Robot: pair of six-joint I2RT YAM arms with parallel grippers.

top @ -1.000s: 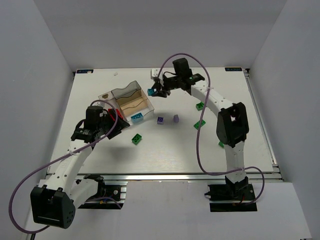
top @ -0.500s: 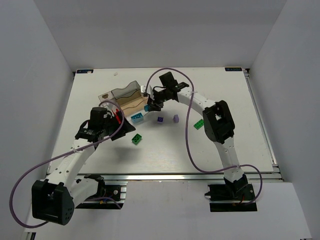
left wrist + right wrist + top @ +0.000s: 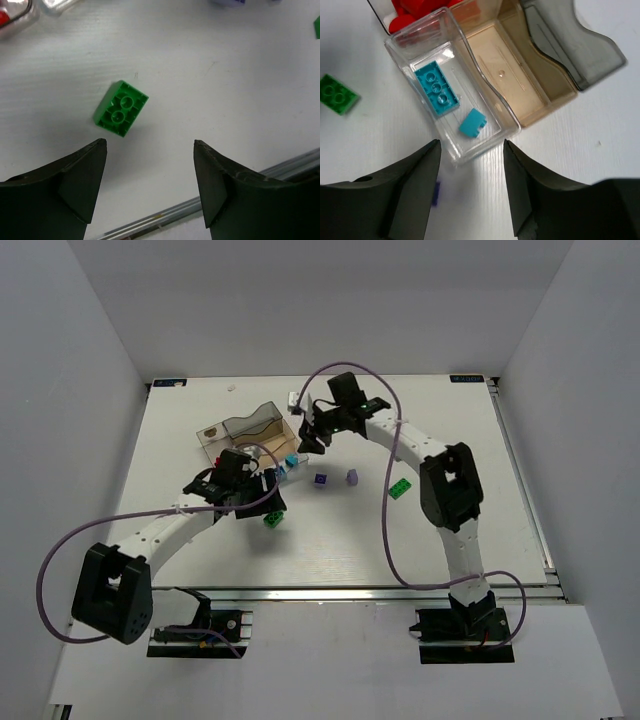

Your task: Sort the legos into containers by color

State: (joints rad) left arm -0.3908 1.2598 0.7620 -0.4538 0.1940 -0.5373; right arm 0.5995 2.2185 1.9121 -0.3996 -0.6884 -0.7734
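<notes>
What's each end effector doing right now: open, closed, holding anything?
Left end effector: open, empty, with a green brick just ahead of it.
Right end effector: open, empty, by the box holding blue bricks.

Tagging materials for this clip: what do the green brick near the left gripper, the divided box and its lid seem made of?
Green brick: likely hard moulded plastic, slightly glossy, with crisp edges and uniform colour.
Box: clear rigid plastic, glossy. The white table shows through one compartment, and there are highlights along the rims.
Lid: smoky translucent plastic, probably the same kind, tinted but see-through.
</notes>
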